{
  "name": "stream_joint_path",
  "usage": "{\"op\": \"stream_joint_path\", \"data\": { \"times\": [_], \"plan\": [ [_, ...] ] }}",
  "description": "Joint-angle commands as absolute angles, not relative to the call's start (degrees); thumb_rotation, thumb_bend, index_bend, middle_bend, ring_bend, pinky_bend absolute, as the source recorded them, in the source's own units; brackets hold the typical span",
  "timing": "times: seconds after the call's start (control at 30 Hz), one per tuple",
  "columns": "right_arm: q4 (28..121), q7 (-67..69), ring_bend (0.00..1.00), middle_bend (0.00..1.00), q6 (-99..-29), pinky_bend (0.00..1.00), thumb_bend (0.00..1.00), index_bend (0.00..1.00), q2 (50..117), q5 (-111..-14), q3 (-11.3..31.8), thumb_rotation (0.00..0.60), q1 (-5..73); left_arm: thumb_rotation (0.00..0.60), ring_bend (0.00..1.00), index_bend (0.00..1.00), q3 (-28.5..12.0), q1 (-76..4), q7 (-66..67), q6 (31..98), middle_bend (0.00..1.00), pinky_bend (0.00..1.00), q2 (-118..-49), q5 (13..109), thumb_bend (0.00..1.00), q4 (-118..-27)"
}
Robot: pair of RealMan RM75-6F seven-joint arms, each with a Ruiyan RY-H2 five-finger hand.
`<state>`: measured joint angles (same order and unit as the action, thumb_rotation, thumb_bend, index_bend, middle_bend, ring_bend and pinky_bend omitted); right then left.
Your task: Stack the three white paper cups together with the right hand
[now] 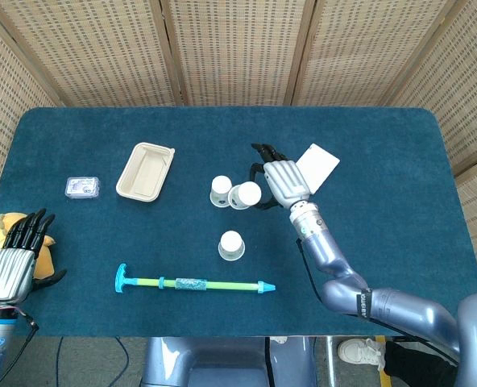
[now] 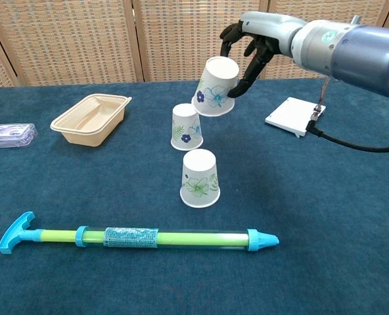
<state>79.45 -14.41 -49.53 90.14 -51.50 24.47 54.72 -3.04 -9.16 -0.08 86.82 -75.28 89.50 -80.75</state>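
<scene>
Left hand at the table's left edge, holding nothing, fingers straight and a bit apart, next to a yellow toy. Small clear box, beige tray, blue-green pump near the front. Two cups stand mouth-down: back cup, front cup. Right hand grips the third cup, tilted, in the air just above and right of the back cup. White card at right

Held cup above far cup, near cup in front
</scene>
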Motion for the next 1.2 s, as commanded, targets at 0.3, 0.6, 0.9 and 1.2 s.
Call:
{"op": "stream_joint_path", "data": {
  "times": [0.3, 0.6, 0.9, 1.2],
  "plan": [
    [68.8, -12.2, 0.03, 0.15, -46.5, 0.24, 0.25, 0.57, 96.2, -50.7, 25.5, 0.600, 60.3, 0.600, 0.00, 0.00, -3.5, -9.7, -0.7, 85.2, 0.00, 0.06, -75.4, 88.1, 0.00, -80.3],
    [62.7, -10.6, 0.03, 0.15, -43.9, 0.24, 0.25, 0.57, 98.9, -50.2, 25.5, 0.600, 63.0, 0.600, 0.00, 0.00, -3.6, -10.0, -1.4, 84.8, 0.00, 0.06, -75.6, 87.6, 0.00, -79.7],
    [54.1, -7.9, 0.03, 0.15, -40.8, 0.24, 0.25, 0.57, 103.4, -51.2, 25.3, 0.600, 66.4, 0.600, 0.00, 0.00, -3.8, -10.4, -1.6, 83.5, 0.00, 0.06, -75.7, 86.5, 0.00, -79.4],
    [47.7, -7.2, 0.00, 0.00, -38.5, 0.17, 0.23, 0.12, 106.4, -51.2, 25.3, 0.600, 68.8, 0.600, 0.00, 0.00, -3.2, -10.6, -1.1, 83.1, 0.00, 0.06, -76.1, 87.1, 0.00, -79.4]
  ]
}}
